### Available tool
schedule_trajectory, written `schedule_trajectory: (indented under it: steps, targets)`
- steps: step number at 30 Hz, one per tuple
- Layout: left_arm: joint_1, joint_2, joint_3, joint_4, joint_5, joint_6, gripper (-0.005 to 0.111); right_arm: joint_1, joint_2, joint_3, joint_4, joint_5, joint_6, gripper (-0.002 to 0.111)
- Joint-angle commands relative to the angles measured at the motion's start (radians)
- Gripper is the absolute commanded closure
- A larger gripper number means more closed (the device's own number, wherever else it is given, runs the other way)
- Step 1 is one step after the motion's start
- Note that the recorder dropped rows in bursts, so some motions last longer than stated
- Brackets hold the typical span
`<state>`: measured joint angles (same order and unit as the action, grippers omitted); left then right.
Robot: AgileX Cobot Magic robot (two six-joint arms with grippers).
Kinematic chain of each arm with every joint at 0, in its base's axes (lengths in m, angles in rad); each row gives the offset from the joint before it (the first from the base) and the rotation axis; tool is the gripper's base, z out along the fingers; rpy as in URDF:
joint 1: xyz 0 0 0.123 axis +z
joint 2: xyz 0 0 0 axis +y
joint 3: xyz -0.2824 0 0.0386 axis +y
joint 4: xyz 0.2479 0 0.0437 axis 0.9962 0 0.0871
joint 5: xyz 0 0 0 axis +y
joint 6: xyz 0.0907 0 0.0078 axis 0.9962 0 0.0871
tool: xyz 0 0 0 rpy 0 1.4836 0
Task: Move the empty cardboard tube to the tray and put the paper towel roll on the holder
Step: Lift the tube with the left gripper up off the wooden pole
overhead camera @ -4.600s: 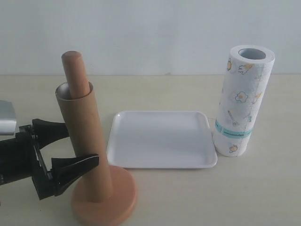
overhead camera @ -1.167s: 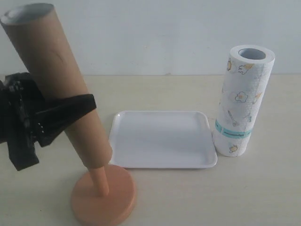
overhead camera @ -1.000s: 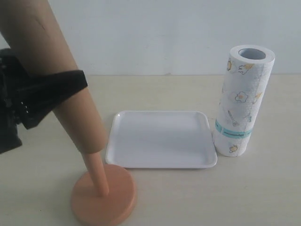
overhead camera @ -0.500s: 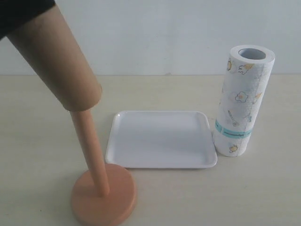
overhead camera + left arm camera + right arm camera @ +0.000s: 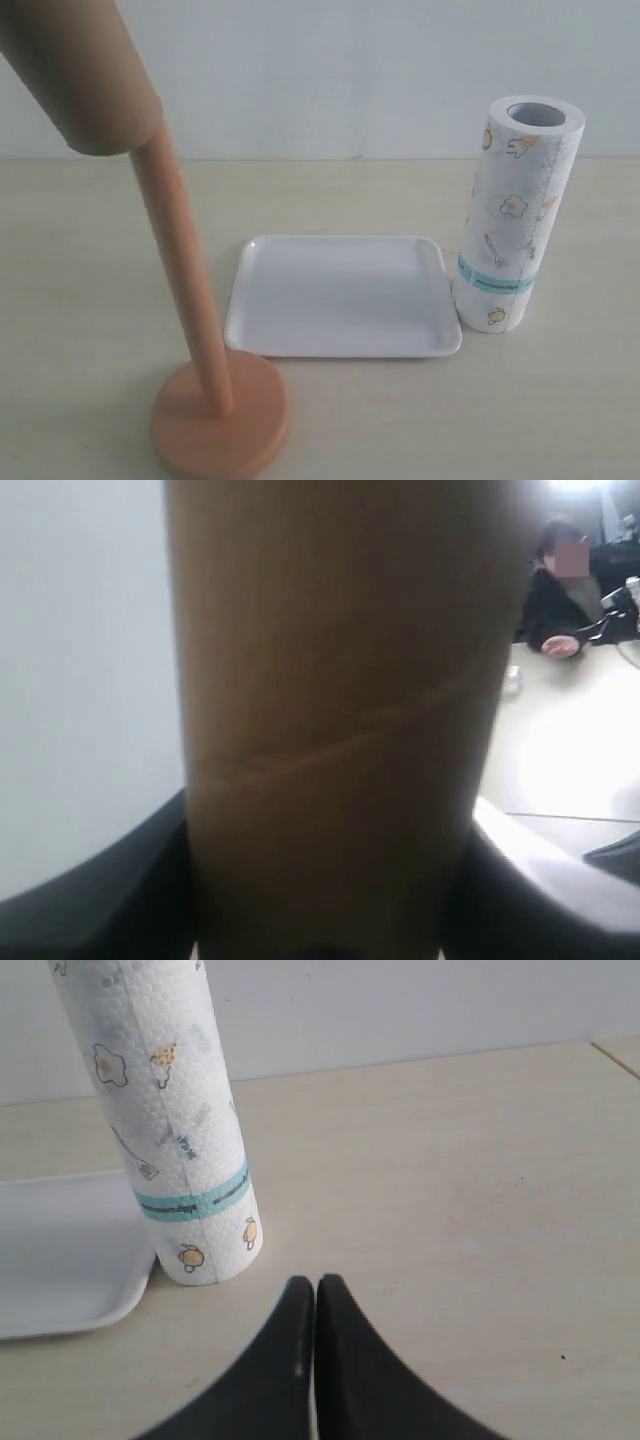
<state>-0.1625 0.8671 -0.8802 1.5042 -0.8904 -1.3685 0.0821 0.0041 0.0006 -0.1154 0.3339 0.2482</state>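
Note:
The empty cardboard tube (image 5: 85, 75), plain brown, hangs tilted at the top left of the exterior view. Its lower mouth sits right at the top of the holder's dowel (image 5: 180, 270), which leans from the round base (image 5: 220, 425). In the left wrist view the tube (image 5: 330, 700) fills the frame, and my left gripper (image 5: 320, 900) is shut on it, with dark fingers (image 5: 110, 890) on both sides. The white tray (image 5: 340, 295) lies bare at the centre. Beside its right edge the paper towel roll (image 5: 515, 215) stands upright. My right gripper (image 5: 315, 1285) is shut and holds nothing, a short way from the roll (image 5: 160, 1110).
The pale table (image 5: 560, 400) stretches in front of the tray and to the right of the roll. A white wall backs the scene. The tray's corner (image 5: 60, 1260) touches the roll's foot in the right wrist view.
The tube has risen up and to the left along the dowel, baring nearly all of it. The left gripper has left the exterior view at the top left. Roll and tray are unmoved.

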Motion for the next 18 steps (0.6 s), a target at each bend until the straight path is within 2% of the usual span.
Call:
schedule_trajectory:
  steps: [1,10,18]
  targets:
    - [-0.005,-0.007,-0.068,0.078,0.106,-0.067,0.103,-0.003,-0.004,-0.001,-0.004,-0.004,0.002,0.108]
    - [-0.005,0.01,-0.213,0.24,0.268,-0.145,0.103,-0.003,-0.004,-0.001,-0.004,-0.004,0.002,0.108]
    - [-0.005,0.122,-0.24,0.24,0.345,-0.138,0.103,-0.003,-0.004,-0.001,-0.004,-0.004,0.002,0.108]
